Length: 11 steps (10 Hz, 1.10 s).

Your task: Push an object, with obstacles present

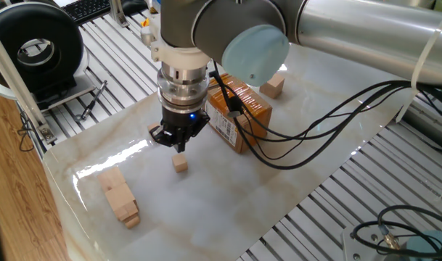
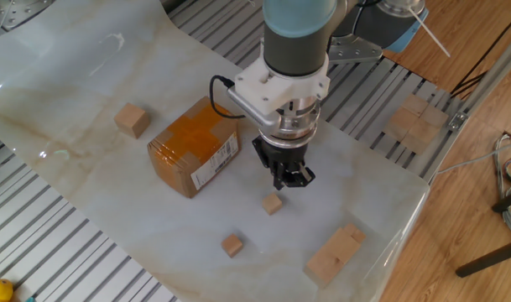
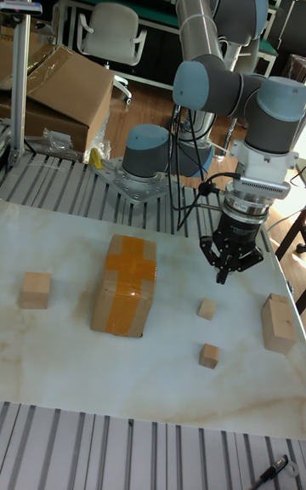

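On the marble table, a small block lies nearest the front edge, and just behind it sits the cube, apart from everything else. The gripper hangs point-down just above and behind the cube, not touching it, its fingers drawn together and holding nothing. Left of it stands the taped box, with a bigger cube further left.

Two fixed cameras look steeply down on the marble table from neighbouring corners, both fairly close. A tall camera faces the arm's base from the table's near edge, lower and farther back. All three share the cardboard box.
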### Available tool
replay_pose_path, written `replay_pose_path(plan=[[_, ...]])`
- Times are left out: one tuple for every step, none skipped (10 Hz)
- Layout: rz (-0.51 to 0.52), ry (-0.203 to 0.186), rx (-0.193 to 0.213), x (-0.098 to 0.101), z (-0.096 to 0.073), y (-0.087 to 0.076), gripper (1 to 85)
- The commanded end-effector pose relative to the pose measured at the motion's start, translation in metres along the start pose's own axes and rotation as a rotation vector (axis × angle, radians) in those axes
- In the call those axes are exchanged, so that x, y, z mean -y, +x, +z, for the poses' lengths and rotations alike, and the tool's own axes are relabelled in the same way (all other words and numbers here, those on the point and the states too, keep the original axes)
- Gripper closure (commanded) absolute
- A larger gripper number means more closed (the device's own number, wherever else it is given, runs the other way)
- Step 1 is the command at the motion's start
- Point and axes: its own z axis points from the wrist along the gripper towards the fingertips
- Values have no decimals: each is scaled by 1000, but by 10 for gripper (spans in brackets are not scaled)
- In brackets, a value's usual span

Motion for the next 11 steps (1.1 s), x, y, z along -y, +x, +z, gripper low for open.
replay_pose_path(plan=[[14,-11,-10,-3,-6,3,727],[9,-13,-40,-4,-6,11,727],[6,-17,-45,-5,-6,12,727],[1,-9,-41,-3,-6,11,727],[1,-8,-42,-3,-6,11,723],[5,5,-48,1,-6,13,723],[0,9,-50,2,-6,13,723],[-17,10,-52,2,-6,14,723],[-11,6,-54,1,-6,14,723],[-3,12,-43,1,4,10,720],[-1,22,-40,2,21,9,717]])
